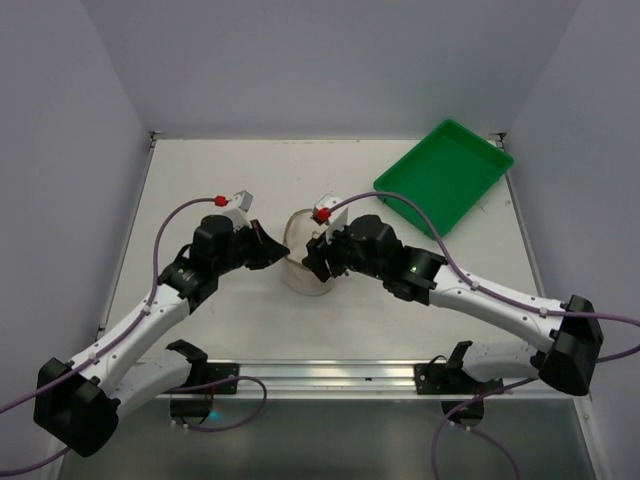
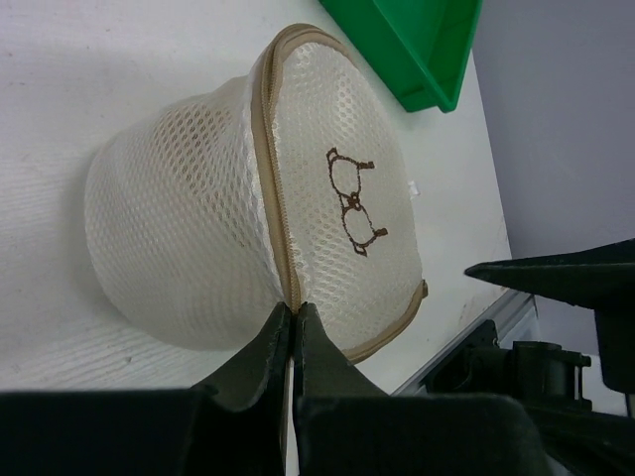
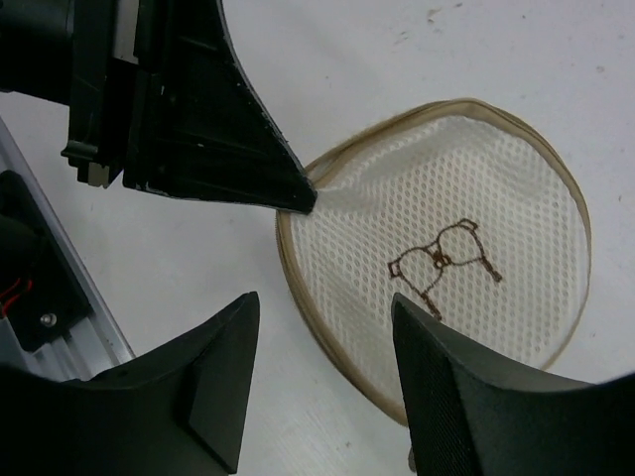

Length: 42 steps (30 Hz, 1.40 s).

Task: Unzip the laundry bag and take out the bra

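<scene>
Laundry bag [image 2: 189, 228] rim pinched in closed left tool [image 2: 295, 315], right tool [image 3: 322, 307] parted above lid, gripping nothing

We have a left arm [image 1: 130, 325] and a right arm [image 1: 500, 300], each with white shells between black joints. A purple cable [image 1: 165, 235] trails along each arm to a white box [image 1: 240, 197] with a red cap [image 1: 221, 200] just behind the fingers. Our left fingers [image 2: 253, 367] and right fingers [image 3: 213, 119] are matte black wedges tapering to thin tips. A green light [image 1: 413, 270] glows behind the right wrist.

A green tray [image 1: 445, 175] sits on the white table's [image 1: 225, 175] far right.
</scene>
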Tool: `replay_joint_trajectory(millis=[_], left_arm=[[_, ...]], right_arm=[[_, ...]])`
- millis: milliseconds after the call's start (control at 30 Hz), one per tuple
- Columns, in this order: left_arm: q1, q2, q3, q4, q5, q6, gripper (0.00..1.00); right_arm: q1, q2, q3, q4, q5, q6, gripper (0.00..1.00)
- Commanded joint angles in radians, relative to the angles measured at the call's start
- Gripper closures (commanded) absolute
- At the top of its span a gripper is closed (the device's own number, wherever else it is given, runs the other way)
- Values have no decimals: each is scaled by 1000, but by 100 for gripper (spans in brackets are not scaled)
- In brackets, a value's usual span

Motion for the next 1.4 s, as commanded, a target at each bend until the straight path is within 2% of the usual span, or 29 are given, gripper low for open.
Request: replay_joint_trajectory(millis=[0, 200, 300, 433, 533, 567, 600, 667, 733, 767, 900, 1167, 1367], left_arm=[[-5, 3, 52, -3, 23, 27, 99], [-5, 18, 64, -14, 35, 30, 99], [-5, 26, 64, -14, 36, 31, 99], [-5, 27, 66, -17, 43, 31, 99], [-5, 26, 72, -29, 35, 33, 94], [-5, 23, 72, -32, 27, 33, 88], [-5, 19, 72, -34, 24, 33, 85], [-5, 15, 69, -37, 12, 28, 72], [-3, 6, 60, -38, -2, 22, 65], [-3, 4, 55, -40, -6, 18, 58], [3, -16, 29, -28, -28, -10, 45], [20, -82, -22, 8, -63, -50, 34], [20, -80, -45, 0, -65, -68, 34]], right_arm=[[29, 91, 64, 27, 5, -126, 43], [41, 168, 91, 41, -14, -196, 50], [41, 188, 96, 44, -11, -207, 60], [41, 215, 91, 52, -5, -213, 82], [41, 220, 85, 52, -17, -215, 96], [41, 218, 82, 55, -18, -213, 100], [41, 215, 78, 55, -21, -213, 100], [41, 202, 61, 64, -32, -209, 100], [43, 188, 47, 73, -22, -201, 100], [41, 172, 32, 82, -14, -198, 100], [36, 123, -11, 113, 32, -137, 100], [29, 28, -100, 191, 166, 32, 100], [24, -38, -165, 256, 233, 187, 100]])
